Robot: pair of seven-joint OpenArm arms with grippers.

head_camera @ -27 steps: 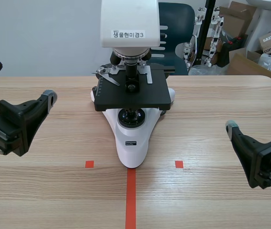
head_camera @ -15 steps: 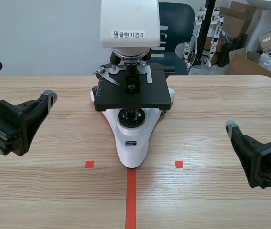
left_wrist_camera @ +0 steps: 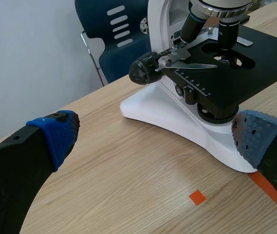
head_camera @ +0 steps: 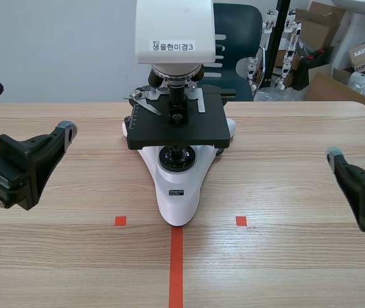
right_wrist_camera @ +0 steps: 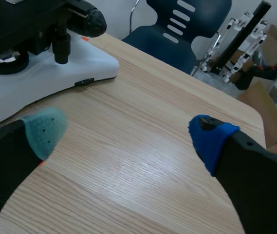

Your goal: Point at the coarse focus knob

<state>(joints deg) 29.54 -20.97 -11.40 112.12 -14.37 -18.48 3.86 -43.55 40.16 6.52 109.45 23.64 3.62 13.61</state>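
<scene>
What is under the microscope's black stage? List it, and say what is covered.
Under the stage, a round black lens housing sits over the white base. The stage hides the housing's top and part of the base.

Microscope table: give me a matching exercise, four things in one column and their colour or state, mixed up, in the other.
Column one:
1. focus knob
2. chair
3. tape line
4. left claw

Column two:
A. orange-red
B. open, holding nothing
C. black and round
D. dark blue

Pairs: 1-C, 2-D, 3-A, 4-B
</scene>
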